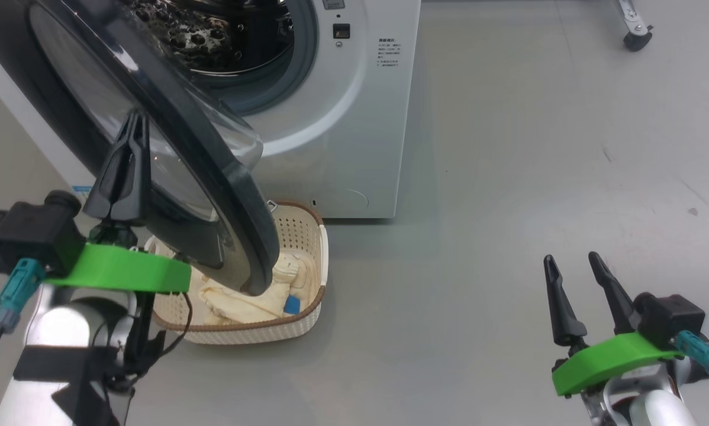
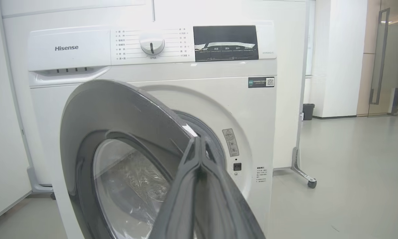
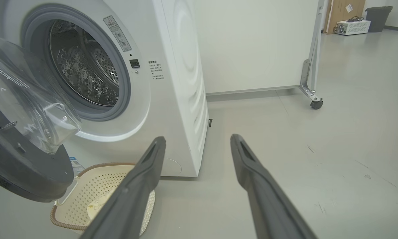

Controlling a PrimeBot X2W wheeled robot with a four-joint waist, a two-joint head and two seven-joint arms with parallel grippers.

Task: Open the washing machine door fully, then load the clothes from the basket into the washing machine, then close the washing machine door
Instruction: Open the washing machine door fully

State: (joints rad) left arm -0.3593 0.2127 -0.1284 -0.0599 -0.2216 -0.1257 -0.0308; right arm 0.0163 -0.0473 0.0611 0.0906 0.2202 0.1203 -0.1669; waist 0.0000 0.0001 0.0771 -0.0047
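The washing machine door (image 1: 224, 189) stands part open, hinged at the left and swung out over the basket (image 1: 322, 248), hiding the basket's left part in the head view. Its rim is wide, glossy and black, and its glass centre bulges clear toward the drum (image 3: 86, 76), as the right wrist view shows from the inner side. The left wrist view gives the outer face of the door (image 2: 119, 109) and, above it, the washing machine (image 2: 185, 83) with its dial (image 2: 151, 43) and dark display (image 2: 225, 43). The left pincer (image 1: 134, 121), fingers pressed together, lies with its tips at that outer face. In the basket, on the floor just before the machine, lie the pale yellow clothes (image 1: 254, 302), one with a blue patch. The right pincer (image 1: 571, 260) hangs spread and holds nothing, well apart at the near right, over bare grey floor
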